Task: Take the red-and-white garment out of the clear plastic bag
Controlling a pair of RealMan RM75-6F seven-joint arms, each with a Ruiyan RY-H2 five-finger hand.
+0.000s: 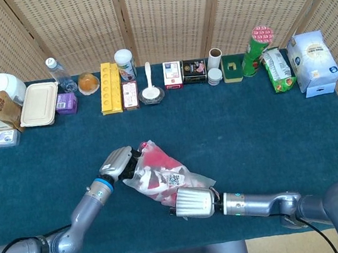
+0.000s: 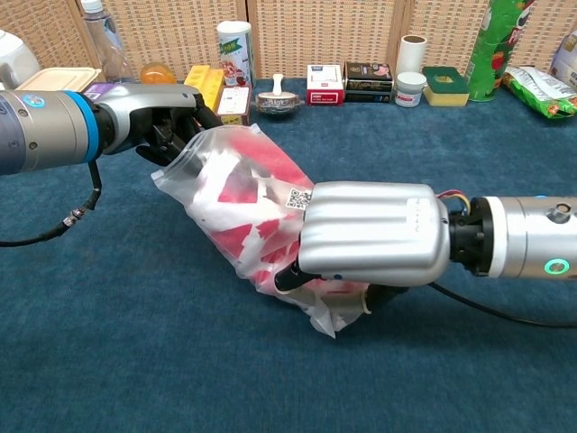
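Head view. Clear plastic bag (image 1: 164, 178) lies near the front middle of the blue bench (image 1: 252, 127), the red-and-white garment (image 1: 156, 166) inside it. Left hand (image 1: 118, 161) at the bag's upper-left end, fingers inside the mouth, closed on the garment. Right hand (image 1: 192, 203) at the lower-right end, its silver back up; fingers hidden beneath. Along the far edge: a water bottle (image 1: 56, 73), a yellow tray (image 1: 110, 87), a green can (image 1: 256, 48).

Chest view. Left hand (image 2: 153, 122) has dark fingers (image 2: 176, 126) inside the bag's (image 2: 216, 225) mouth, holding the garment. Garment (image 2: 270, 167) shows red and white through the plastic, wholly inside. Right hand (image 2: 371, 234) covers the bag's lower end, fingers curled under, gripping the plastic and bunched cloth.
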